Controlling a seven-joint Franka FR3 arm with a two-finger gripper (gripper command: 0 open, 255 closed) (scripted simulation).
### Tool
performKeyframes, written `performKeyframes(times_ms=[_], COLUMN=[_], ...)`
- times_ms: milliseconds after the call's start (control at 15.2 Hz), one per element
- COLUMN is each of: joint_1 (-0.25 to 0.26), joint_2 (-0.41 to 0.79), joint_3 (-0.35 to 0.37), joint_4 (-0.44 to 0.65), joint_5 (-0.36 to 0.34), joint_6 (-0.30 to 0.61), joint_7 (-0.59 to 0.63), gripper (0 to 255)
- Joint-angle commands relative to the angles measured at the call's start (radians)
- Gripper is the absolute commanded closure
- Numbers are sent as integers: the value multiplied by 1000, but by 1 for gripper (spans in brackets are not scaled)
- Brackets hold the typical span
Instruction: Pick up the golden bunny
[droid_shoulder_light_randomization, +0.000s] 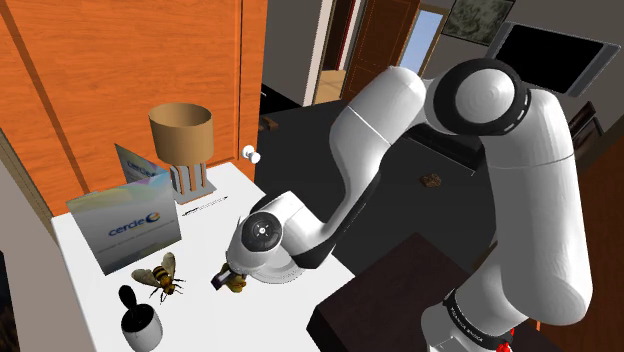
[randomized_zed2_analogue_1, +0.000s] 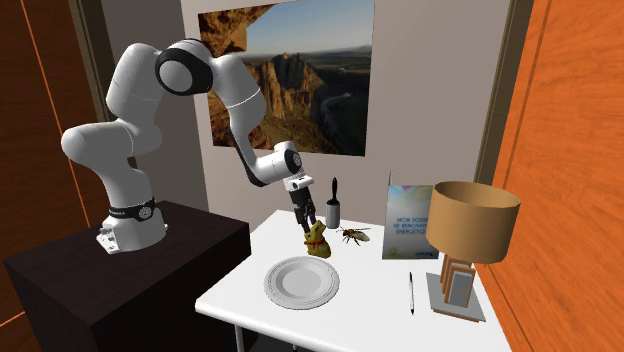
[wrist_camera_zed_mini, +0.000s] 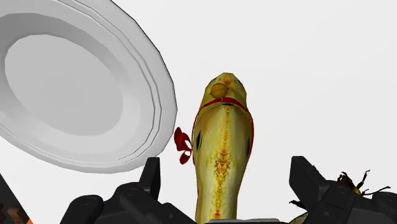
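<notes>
Gripper (randomized_zed2_analogue_1: 308, 222) wide open, holding nothing; jaws straddle the golden bunny (wrist_camera_zed_mini: 222, 143) without contact. Bunny stands upright on the white table (randomized_zed2_analogue_1: 370, 300), toward the edge by the stand, between plate (randomized_zed2_analogue_1: 300, 283) and bee (randomized_zed2_analogue_1: 353, 235). My read is a hollow, glossy figure: light, slippery, dentable. Pinch the flat flanks mid-body, low force. Plate rim sits near one finger; the clear room is straight up.

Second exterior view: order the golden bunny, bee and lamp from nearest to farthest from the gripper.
1. Golden bunny, directly below the gripper.
2. Bee, just to the bunny's right in this view.
3. Lamp, far over at the view's right.
</notes>
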Motion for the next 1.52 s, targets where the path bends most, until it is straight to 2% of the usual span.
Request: performKeyframes(times_ms=[0,198,264,858,1452], joint_1=[11,19,18,19,-32], joint_2=[25,46,45,46,-71], joint_3=[-16,-26,-26,-26,37], joint_4=[12,23,22,24,-38], joint_5=[-31,-51,-51,-51,70], joint_6=[4,5,6,5,-4], joint_7=[25,41,40,41,-56], gripper=[0,0,255,255,255])
